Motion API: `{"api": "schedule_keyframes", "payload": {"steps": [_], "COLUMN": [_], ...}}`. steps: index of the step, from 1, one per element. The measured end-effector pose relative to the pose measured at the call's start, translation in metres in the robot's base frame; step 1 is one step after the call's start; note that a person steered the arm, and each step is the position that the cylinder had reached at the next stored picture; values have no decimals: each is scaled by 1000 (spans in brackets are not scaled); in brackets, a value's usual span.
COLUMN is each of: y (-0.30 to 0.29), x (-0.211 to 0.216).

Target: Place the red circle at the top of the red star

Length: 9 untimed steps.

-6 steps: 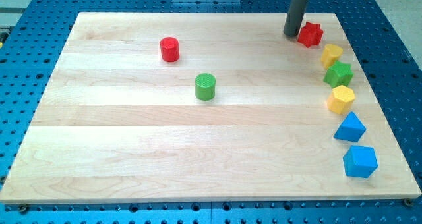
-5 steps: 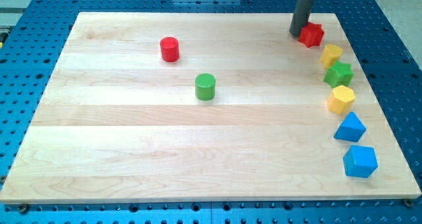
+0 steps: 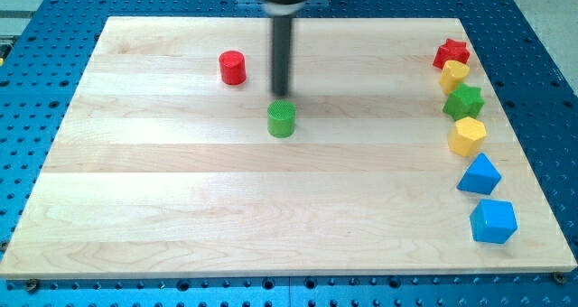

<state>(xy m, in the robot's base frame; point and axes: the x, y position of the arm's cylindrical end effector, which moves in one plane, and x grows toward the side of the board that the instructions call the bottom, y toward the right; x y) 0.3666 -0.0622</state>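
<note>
While no pincer shows, my tip point(image 3: 282, 94) sits just beyond the green cylinder point(image 3: 282, 119), right of the red circle point(image 3: 233, 68), red star point(image 3: 452, 52) far right on the worktop point(image 3: 181, 208).

my tip point(image 3: 283, 94): stands just above the green cylinder point(image 3: 282, 119), at the red circle's point(image 3: 233, 68) lower right, apart from it.
Lane across the top: bare board point(image 3: 181, 181) runs from the red circle rightward to the red star point(image 3: 452, 52); only the rod crosses it.
Room above the red star: a narrow strip of board before the top edge.
Right-edge blockers: yellow block point(image 3: 454, 75) touching the star's underside, then green star point(image 3: 463, 101), yellow hexagon point(image 3: 467, 136), blue pyramid-like block point(image 3: 479, 174), blue cube point(image 3: 493, 220), in a curved file.
Lower half: open wood, left to centre.
</note>
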Motion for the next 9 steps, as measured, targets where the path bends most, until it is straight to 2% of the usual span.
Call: {"api": "schedule_keyframes", "payload": {"steps": [1, 2, 3, 4, 5, 6, 7, 8, 9], "y": [-100, -55, 67, 99, 100, 156, 200, 226, 197], "x": [-22, -45, -49, -21, -1, 18, -8, -55, -49]}}
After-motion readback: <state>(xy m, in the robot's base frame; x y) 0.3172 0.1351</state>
